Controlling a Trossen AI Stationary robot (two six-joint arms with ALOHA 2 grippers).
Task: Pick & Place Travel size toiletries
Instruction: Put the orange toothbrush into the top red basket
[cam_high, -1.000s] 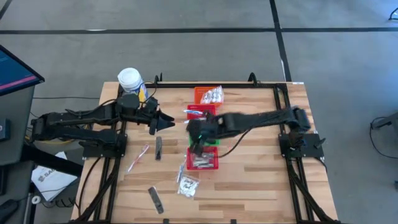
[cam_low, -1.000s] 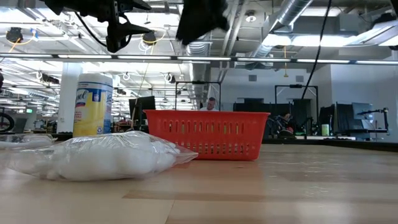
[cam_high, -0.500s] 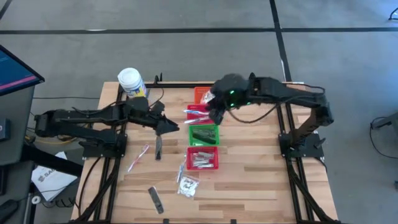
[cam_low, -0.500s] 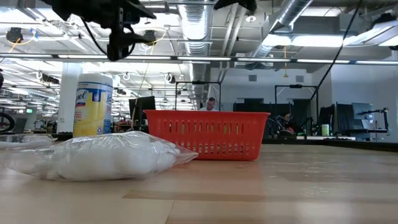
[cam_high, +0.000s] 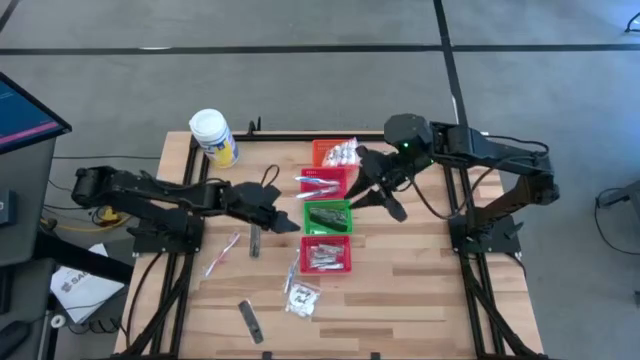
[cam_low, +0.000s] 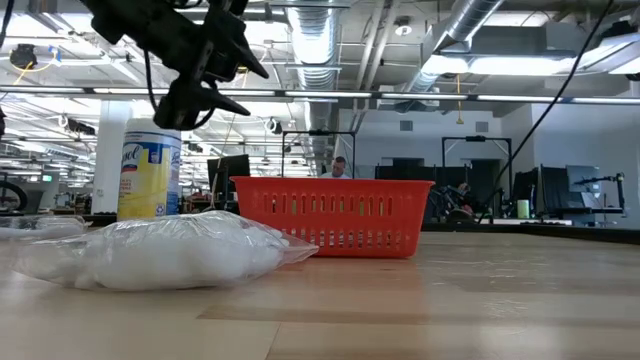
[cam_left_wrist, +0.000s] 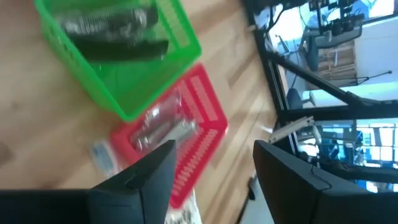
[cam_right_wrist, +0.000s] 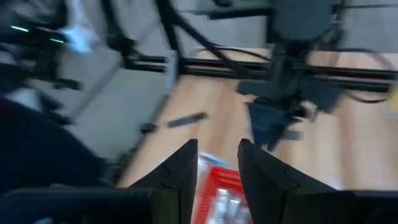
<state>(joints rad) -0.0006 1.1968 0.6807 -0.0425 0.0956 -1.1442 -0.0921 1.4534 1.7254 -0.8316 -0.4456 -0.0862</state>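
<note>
At the far left of the table stands a white jar (cam_high: 210, 133). The left gripper (cam_high: 283, 220) hangs over the wood just left of the green basket (cam_high: 327, 217); its fingers are apart and hold nothing. Below it lie loose toiletries: a toothbrush (cam_high: 222, 254), a dark strip (cam_high: 254, 236) and, nearer the front edge, a second strip (cam_high: 249, 319). A clear sachet (cam_high: 300, 297) with white filling lies just below the red basket (cam_high: 327, 254).

The toothbrush and strips look light, stiff and thin; I judge they are best pinched across the narrow middle, and they may slide on the wood. The sachet looks soft and slippery, so a grip on its sealed edge or the middle of its bulk seems safer.

In the middle, four baskets stand in a column; the green one holds dark strips, the red one silvery tubes (cam_high: 324, 260).

The right gripper (cam_high: 385, 197) is just right of the baskets, its fingers partly apart, with nothing seen between them.
</note>
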